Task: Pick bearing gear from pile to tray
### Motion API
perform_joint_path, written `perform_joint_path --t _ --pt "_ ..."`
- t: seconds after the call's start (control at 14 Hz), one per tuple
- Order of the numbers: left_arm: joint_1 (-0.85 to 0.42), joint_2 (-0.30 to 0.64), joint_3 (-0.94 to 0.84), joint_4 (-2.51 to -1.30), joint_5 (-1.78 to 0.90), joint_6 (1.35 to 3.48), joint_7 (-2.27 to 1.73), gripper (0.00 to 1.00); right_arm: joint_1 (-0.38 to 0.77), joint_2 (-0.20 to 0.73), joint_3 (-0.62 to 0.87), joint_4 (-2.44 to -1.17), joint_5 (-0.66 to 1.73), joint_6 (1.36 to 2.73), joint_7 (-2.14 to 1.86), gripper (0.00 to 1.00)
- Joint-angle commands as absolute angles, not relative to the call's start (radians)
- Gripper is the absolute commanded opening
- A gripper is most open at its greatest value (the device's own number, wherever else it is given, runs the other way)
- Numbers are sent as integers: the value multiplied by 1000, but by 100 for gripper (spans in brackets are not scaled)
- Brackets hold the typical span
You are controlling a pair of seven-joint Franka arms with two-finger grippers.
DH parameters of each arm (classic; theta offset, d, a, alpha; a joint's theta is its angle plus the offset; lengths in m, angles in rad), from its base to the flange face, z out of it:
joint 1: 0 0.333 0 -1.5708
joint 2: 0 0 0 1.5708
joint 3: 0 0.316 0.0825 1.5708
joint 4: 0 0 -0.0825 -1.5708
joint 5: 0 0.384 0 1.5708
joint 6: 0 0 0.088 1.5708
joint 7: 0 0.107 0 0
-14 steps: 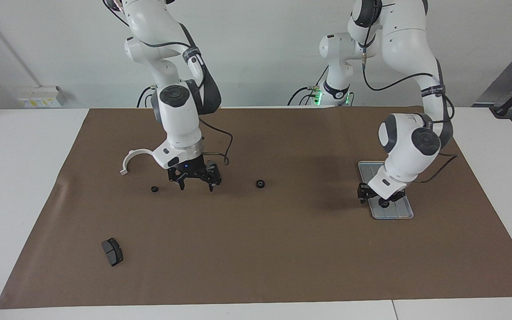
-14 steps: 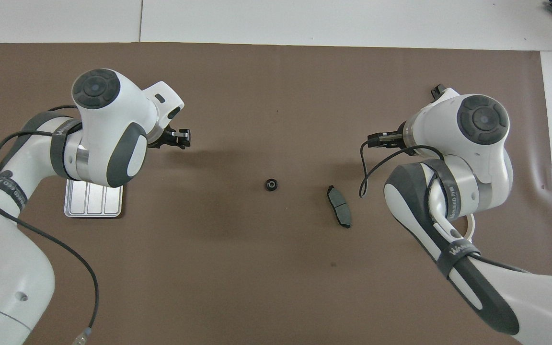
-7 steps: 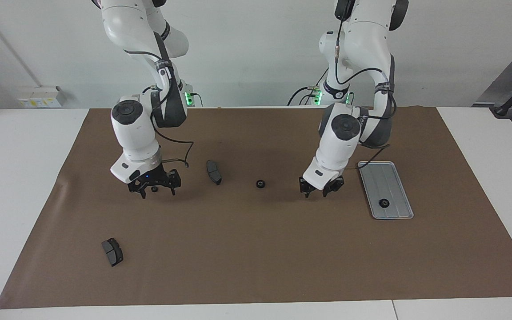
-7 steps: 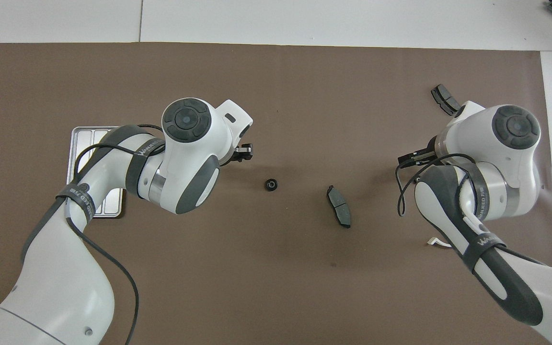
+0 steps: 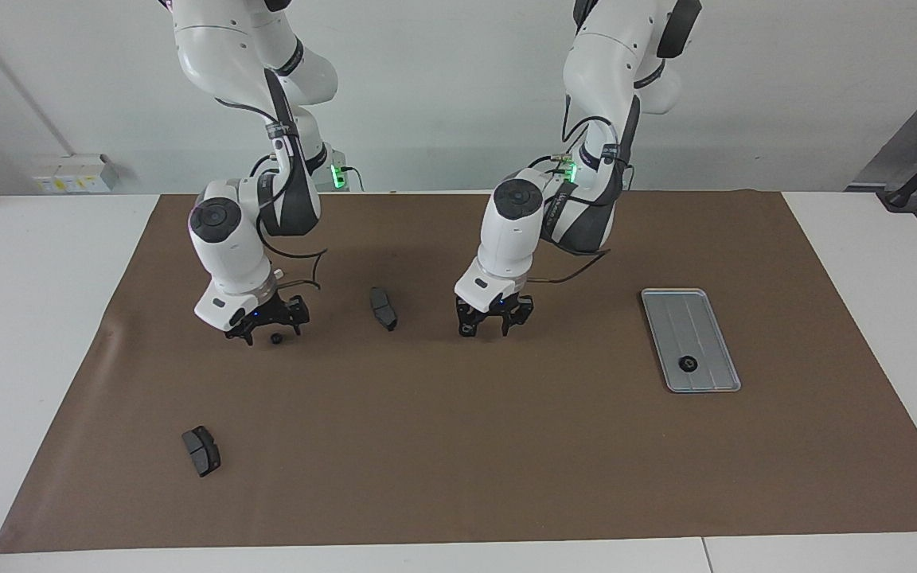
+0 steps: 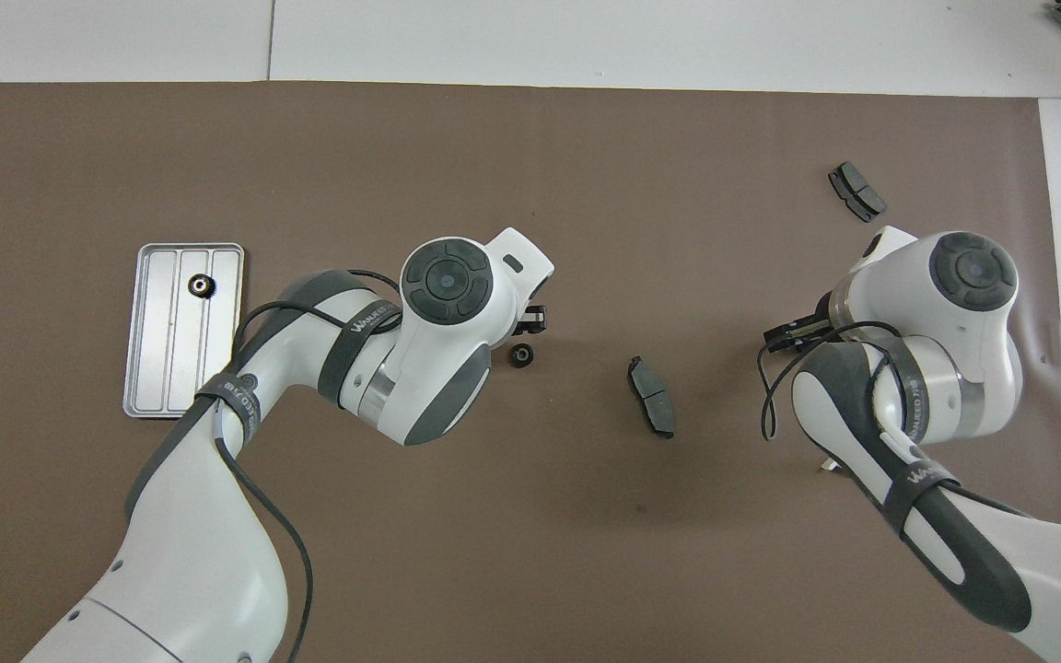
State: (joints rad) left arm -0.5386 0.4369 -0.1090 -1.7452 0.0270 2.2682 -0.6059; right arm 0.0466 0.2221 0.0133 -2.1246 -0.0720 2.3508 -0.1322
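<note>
Left gripper point(image 5: 490, 325) low over the middle gear point(image 6: 520, 355), fingers spread to straddle it; right gripper point(image 5: 264, 328) likewise spread over another gear point(image 5: 276, 339); 1 gear point(image 5: 688, 364) sits in the tray point(image 5: 704, 313) (pads ignored).

White table point(image 5: 29, 318) under brown mat point(image 5: 458, 446), pale wall point(image 5: 442, 95) above.

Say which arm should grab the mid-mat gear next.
Left. The left gripper hangs open over the middle gear, and the tray lies toward its end. The right gripper is busy over another gear.
</note>
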Motion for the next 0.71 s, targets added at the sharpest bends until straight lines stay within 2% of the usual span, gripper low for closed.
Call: perform_joint_path --t 0.0,0.14,0.64 --pt "-577 439 -89 -1756 18 2290 -614 63 6 189 28 -2198 -71 2417 -179 65" --pt "-586 442 -89 -1764 18 2304 -623 63 5 189 28 -2200 -69 2418 -179 59" --pt "-607 454 -87 -1769 23 2310 -641 61 5 173 28 -2229 -64 2393 -175 55"
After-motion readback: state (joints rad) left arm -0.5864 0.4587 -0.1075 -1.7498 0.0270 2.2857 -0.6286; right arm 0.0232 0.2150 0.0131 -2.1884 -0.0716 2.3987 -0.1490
